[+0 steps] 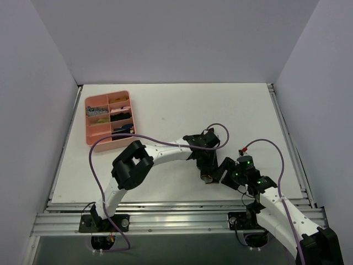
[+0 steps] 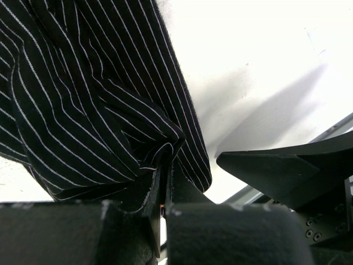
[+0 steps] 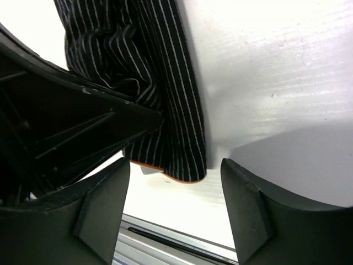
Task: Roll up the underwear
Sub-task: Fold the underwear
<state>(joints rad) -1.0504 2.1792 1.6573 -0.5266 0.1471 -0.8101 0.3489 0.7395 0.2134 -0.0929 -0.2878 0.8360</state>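
White table, both arms angled inward near its front edge.
Left gripper clamps the striped underwear; right gripper is alongside, jaws apart.

Left arm: white rounded links ran between bulky black joint housings.
Right arm: it had the same white shells and black joints, and small green lights glowed near the wrist.
Cables: a thin purple cable looped off each arm; the right one ended in a red plug.
Left claw: matt black, with blocky fingers.
Right claw: two broad black wedge-shaped fingers.
Screws: small dark screw heads sat in a black plate.
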